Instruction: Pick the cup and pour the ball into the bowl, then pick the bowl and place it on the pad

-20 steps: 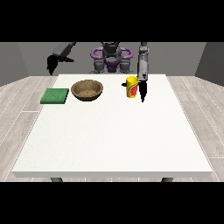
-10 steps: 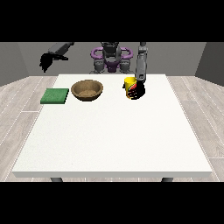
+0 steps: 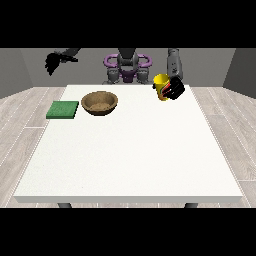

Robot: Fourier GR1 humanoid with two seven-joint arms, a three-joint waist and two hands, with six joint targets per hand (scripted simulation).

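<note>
Cup: my hand at the view's right (image 3: pixel 175 88) is wrapped around the yellow cup (image 3: pixel 161 86), lifted off the white table (image 3: pixel 130 150).
Bowl: brown bowl (image 3: pixel 100 103) rests on the table, just beside the green pad (image 3: pixel 63 109) (not touching).
Other hand: the hand at the view's left (image 3: pixel 54 61) hangs high, holding nothing; I cannot tell its finger pose.

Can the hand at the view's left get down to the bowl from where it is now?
Probably yes. That hand hangs raised beyond the table's far left corner, holding nothing, and nothing stands between it and the bowl. The green pad lies beside the bowl, apart from it, and the cup is off to the right.
</note>
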